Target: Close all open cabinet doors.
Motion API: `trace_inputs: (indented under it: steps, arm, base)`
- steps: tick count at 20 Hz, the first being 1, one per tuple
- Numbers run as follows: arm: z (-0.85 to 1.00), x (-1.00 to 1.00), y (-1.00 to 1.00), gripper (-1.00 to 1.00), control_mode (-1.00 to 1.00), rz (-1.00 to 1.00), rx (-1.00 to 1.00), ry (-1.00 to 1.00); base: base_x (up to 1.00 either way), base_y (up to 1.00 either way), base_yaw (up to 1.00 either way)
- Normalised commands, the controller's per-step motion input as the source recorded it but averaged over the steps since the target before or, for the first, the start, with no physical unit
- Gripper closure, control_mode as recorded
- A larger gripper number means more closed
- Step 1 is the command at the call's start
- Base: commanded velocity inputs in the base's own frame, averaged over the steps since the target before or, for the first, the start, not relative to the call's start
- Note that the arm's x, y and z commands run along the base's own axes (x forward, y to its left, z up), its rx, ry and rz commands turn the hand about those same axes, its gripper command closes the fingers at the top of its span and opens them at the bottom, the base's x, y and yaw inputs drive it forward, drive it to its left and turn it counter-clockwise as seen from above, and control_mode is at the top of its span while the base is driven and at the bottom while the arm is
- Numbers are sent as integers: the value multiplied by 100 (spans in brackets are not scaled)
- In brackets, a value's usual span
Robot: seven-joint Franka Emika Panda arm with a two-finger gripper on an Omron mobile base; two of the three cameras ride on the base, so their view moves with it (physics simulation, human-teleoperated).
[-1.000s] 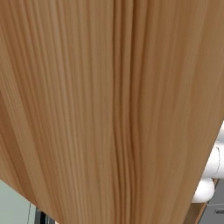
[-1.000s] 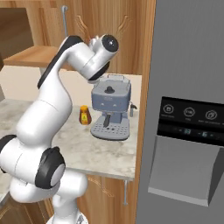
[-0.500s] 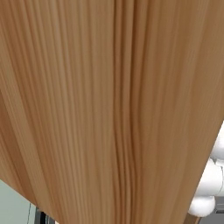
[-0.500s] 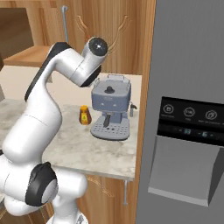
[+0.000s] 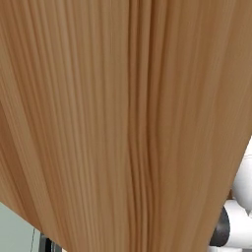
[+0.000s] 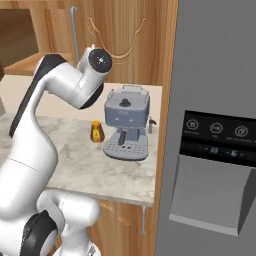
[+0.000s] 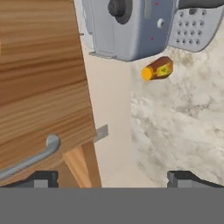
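Up beside the wall cabinets, my gripper (image 7: 113, 178) hangs with its jaws spread wide and nothing between them — the two dark tips sit far apart at the bottom of the hand view. What I see of the doors here is on the left tip's side: a cabinet door (image 7: 41, 78) of brown wood grain runs up that side of the hand view, and its silver bar handle (image 7: 30, 157) slants across just above my left fingertip (image 7: 41, 178). The bar's long axis lies roughly crosswise to the line I look along, but this door is already shut, so I judge it is the other door, swung out, I must press on, not this one; whether I already touch the wood I cannot tell.

From the left base view, a broad wood-grain door (image 5: 113, 123) stands very close in front of the camera, which suggests to me it is swung out into the room and is the one to be shut. From the right base view, another tall door (image 6: 117, 40) with a carved curved outline and a long vertical handle (image 6: 75, 35) sits behind my arm, and it looks flush; to its left an open shelf space shows.

Beyond the open jaws lie the marble counter (image 7: 183, 127), a blue-grey coffee machine (image 6: 127, 127) and a small amber bottle (image 7: 157, 70) — well clear of the door's side.
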Motion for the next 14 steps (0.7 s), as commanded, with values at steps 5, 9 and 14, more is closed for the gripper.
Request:
trace_inputs:
  steps: [5,9,14]
  arm:
    - [12,-56,30,-100,-100,30,17,3]
    - [12,-52,43,-100,-100,28,11,2]
    - [16,-42,47,-100,-100,25,13,2]
  base:
    - [0,0,0]
    - [0,0,0]
    - [0,0,0]
